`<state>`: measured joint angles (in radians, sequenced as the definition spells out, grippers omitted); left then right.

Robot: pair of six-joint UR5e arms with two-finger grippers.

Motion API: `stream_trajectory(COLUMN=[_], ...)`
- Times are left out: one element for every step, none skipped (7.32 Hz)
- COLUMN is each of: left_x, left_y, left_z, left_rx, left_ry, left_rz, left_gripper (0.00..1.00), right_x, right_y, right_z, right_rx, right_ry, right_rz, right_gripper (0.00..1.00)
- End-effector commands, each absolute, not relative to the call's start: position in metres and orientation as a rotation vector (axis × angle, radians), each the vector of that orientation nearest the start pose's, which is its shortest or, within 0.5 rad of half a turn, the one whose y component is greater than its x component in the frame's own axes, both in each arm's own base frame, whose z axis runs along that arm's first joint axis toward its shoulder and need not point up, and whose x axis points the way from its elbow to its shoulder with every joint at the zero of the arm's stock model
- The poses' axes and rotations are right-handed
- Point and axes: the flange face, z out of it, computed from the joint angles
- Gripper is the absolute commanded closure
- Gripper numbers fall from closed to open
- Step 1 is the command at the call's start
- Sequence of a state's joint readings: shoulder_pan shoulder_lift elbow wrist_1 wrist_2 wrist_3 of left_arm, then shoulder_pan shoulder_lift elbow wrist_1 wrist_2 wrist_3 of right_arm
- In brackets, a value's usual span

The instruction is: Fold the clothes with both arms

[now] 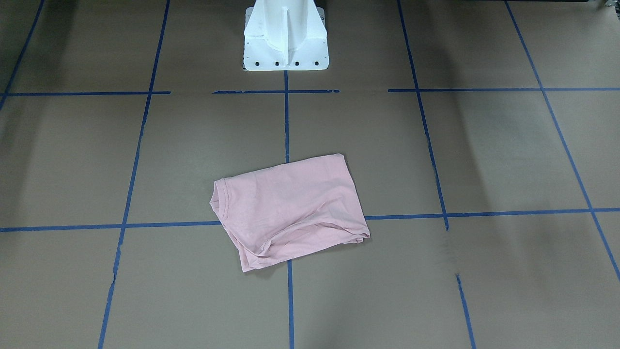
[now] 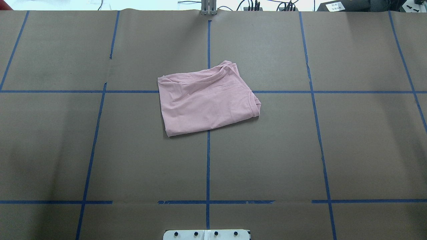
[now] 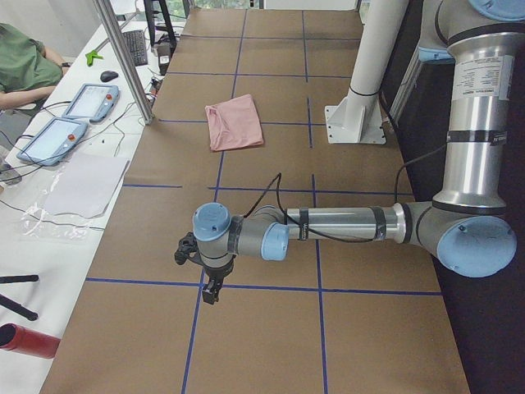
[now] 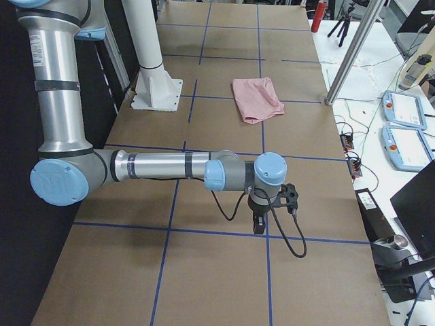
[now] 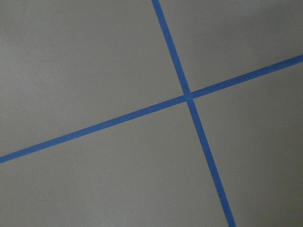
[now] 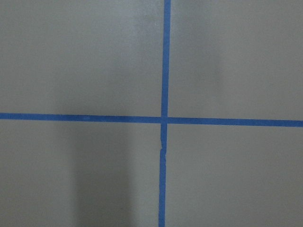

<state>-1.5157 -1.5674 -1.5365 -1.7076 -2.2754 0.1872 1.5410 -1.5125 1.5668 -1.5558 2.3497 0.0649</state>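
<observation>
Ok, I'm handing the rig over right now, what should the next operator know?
Left tool: clear of the shirt, above bare table by a tape cross; open or shut, cannot tell.
Right tool: same, at the opposite end.
T-shirt: mid-table, folded into a compact packet, collar toward the robot's right.
Done: folding looks finished.
Left: perhaps smooth the bunched far edge.

My silver-grey jointed left arm with light-blue joint caps holds its upper link upright, bends at the elbow and lays its forearm out level; the wrist turns down, so my black two-finger left gripper points straight down; my matching right arm mirrors that pose, its black right gripper hanging downward; whether either gripper's jaws are parted, I cannot tell.
</observation>
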Motion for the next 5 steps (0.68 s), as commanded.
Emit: stream_trajectory(left_x=[-0.0419, -0.0420, -0.0421, -0.0430, -0.0427], left_y=[-0.4966, -0.4937, -0.4922, -0.4906, -0.4904], left_z=[0.6537, 0.6547, 0.6562, 0.6577, 0.6583], left_rx=[0.114, 0.109, 0.107, 0.104, 0.101], left_ry=[0.704, 0.705, 0.705, 0.705, 0.708], left_rz=[0.255, 0.253, 0.254, 0.251, 0.245], left_gripper=[0.00, 0.00, 0.00, 0.00, 0.00], right_x=[0.0268, 0.0275, 0.0275, 0.0276, 0.0276], right_y=[-0.5246, -0.5240, -0.5234, -0.5206, -0.5206], right_z=[0.6233, 0.6224, 0.6203, 0.6228, 0.6220], right_rx=[0.033, 0.036, 0.039, 0.033, 0.034], right_ry=[-0.793, -0.794, -0.794, -0.795, -0.796], right_rz=[0.026, 0.025, 0.024, 0.027, 0.026], right_gripper=[0.00, 0.00, 0.00, 0.00, 0.00])
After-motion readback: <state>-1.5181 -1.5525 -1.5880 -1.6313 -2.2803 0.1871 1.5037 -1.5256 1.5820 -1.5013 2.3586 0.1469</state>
